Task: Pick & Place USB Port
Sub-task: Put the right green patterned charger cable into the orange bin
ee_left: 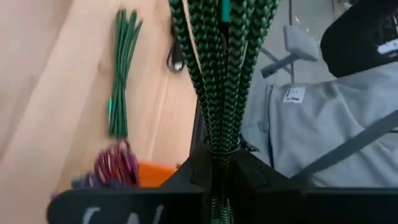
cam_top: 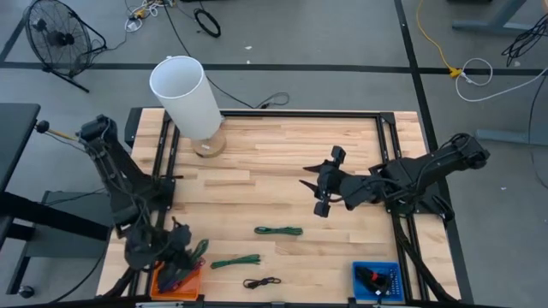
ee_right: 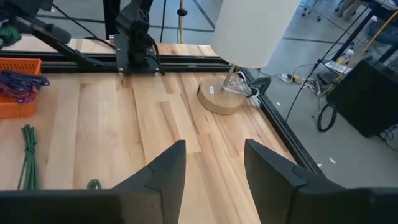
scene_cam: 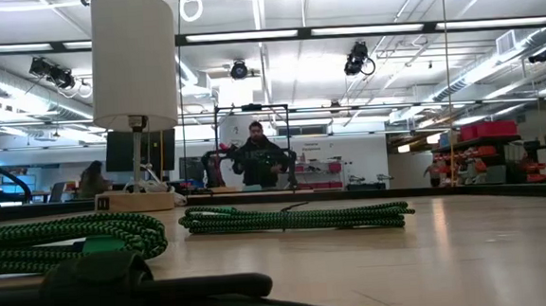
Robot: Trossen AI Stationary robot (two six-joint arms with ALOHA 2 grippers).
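Left gripper (cam_top: 190, 254) was clamped on a green braided cable bundle (ee_left: 225, 68) over the orange bin (cam_top: 177, 282) at the table's near-left corner. Right gripper (cam_top: 325, 182) hovered mid-table, fingers spread, holding nothing.

Cable bundle (ee_left: 227, 68): green-and-black braided pattern. Two more coiled cables (cam_top: 278, 230) (cam_top: 235, 261): green. Thin cable (cam_top: 261, 282): black. Bin (cam_top: 175, 282) at 7 o'clock: orange, holding purple cables. Bin (cam_top: 377, 281) at 5 o'clock: blue. Lamp shade (cam_top: 187, 94): white. Table (cam_top: 257, 162): light wood.
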